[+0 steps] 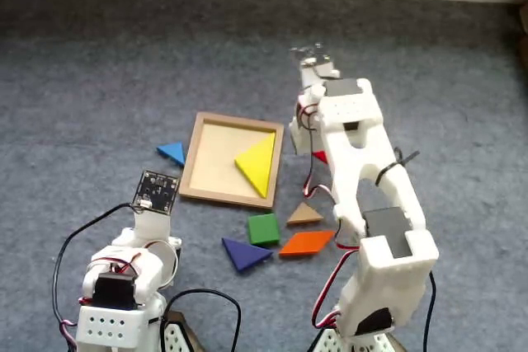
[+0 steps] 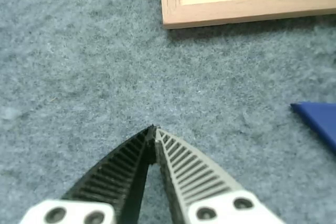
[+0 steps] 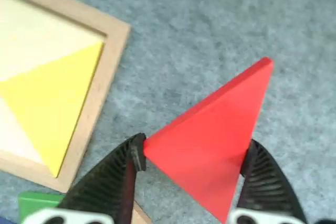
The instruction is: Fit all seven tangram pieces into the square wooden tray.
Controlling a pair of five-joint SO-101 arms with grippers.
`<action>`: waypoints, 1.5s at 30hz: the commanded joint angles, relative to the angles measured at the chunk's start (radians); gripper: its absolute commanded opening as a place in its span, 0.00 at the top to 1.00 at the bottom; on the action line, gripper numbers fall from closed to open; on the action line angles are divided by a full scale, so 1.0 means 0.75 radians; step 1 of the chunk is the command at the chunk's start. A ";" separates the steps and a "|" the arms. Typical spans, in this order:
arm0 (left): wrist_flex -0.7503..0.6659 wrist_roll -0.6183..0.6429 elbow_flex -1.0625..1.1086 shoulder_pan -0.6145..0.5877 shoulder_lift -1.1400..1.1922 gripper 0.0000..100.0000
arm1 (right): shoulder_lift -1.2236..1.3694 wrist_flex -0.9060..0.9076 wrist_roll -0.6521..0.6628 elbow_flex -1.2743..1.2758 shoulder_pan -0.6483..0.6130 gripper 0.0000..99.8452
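Square wooden tray [image 1: 227,197] lies on the grey carpeted table [image 1: 99,80]. One large yellow triangle piece [image 1: 258,162] is inside it, long edge along the rim nearest the white right arm [image 1: 363,162]; the remaining tray floor is bare wood. Right claw [image 3: 193,155] is clamped on a large red triangle piece [image 3: 210,129], one finger at its square corner and the other on the long edge opposite, just outside that same rim. Cannot tell whether the piece is clear of the table. In the high view the right arm covers all but a red sliver. Left claw [image 2: 153,132] is closed tip to tip, holding nothing, over bare carpet near a tray corner. Dark blue triangle piece [image 2: 319,121] is cut off at the frame edge. Light blue triangle piece [image 1: 172,152] sits just beside the tray's opposite rim. Green square piece [image 1: 262,228], small tan triangle piece [image 1: 304,214] and orange parallelogram piece [image 1: 307,241] are clustered near the tray's front corner, outside it.
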 commanded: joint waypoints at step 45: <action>0.006 -0.006 0.026 -0.013 -0.062 1.00 | -0.048 0.148 0.741 -0.337 -0.502 0.74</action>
